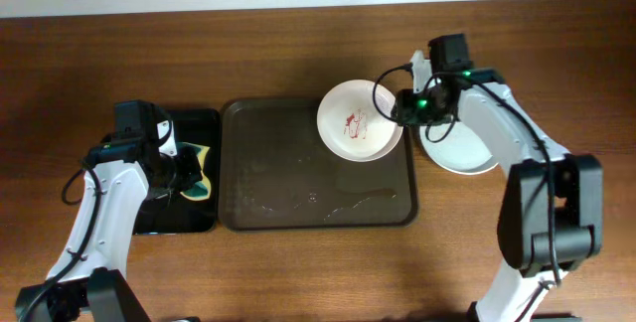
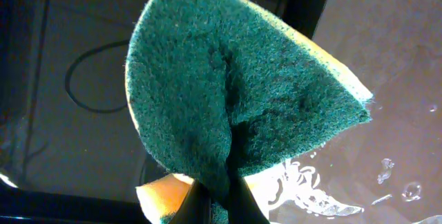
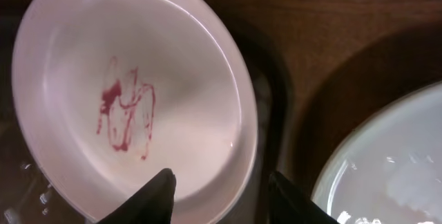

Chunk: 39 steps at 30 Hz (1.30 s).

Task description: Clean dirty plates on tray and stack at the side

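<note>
A white plate with red smears (image 1: 358, 121) lies at the far right corner of the dark brown tray (image 1: 298, 178); it also shows in the right wrist view (image 3: 131, 99). My right gripper (image 1: 405, 105) (image 3: 224, 189) is open, its fingers straddling this plate's right rim. A clean white plate (image 1: 459, 148) (image 3: 387, 169) lies on the table right of the tray. My left gripper (image 1: 189, 173) (image 2: 219, 207) is shut on a green and yellow sponge (image 2: 235, 92), above the black tray (image 1: 179, 213) at the brown tray's left edge.
The brown tray (image 2: 387, 79) is wet, with water streaks near its front (image 1: 348, 203). The black tray (image 2: 69, 79) lies on the wooden table (image 1: 298, 272) left of it.
</note>
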Each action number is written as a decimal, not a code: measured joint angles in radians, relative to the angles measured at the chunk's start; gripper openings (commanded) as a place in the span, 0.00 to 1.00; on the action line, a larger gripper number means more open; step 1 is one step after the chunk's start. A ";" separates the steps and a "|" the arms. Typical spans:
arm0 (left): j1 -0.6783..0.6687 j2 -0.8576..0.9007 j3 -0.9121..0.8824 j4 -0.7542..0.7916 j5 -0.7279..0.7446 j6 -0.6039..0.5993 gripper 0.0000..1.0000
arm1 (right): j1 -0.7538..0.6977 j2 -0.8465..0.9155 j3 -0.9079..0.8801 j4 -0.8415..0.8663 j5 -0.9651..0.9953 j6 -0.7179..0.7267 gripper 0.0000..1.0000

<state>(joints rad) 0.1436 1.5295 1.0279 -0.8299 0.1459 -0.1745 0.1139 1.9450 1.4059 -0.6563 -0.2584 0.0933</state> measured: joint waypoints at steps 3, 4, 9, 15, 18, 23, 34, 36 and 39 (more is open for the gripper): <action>0.000 0.000 0.000 0.000 0.000 0.000 0.00 | 0.018 0.036 0.000 0.044 0.043 0.002 0.43; 0.000 0.000 0.000 0.000 0.000 0.000 0.00 | 0.018 0.043 0.000 0.055 0.053 0.006 0.38; 0.000 0.000 0.000 0.000 0.000 0.000 0.00 | 0.019 0.095 0.000 0.055 0.074 0.015 0.06; 0.000 0.000 0.000 0.006 0.040 0.000 0.00 | 0.079 0.104 0.000 -0.050 -0.104 0.077 0.04; -0.043 0.000 -0.002 0.091 0.195 0.002 0.00 | 0.157 0.104 0.000 -0.092 -0.129 0.133 0.04; -0.285 0.000 -0.002 0.246 0.280 -0.091 0.00 | 0.267 0.104 0.000 -0.096 -0.127 0.219 0.10; -0.417 0.000 0.000 0.247 -0.019 -0.344 0.00 | 0.286 0.105 0.000 -0.103 -0.121 0.274 0.12; -0.277 0.000 0.001 0.205 -0.057 -0.230 0.00 | 0.286 0.105 0.000 -0.108 -0.117 0.274 0.12; -0.097 0.000 0.005 0.189 -0.077 -0.037 0.00 | 0.286 0.105 0.000 -0.108 -0.109 0.274 0.13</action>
<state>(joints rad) 0.0467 1.5295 1.0332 -0.6407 0.0689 -0.2111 0.4004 2.0495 1.4059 -0.7643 -0.3672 0.3672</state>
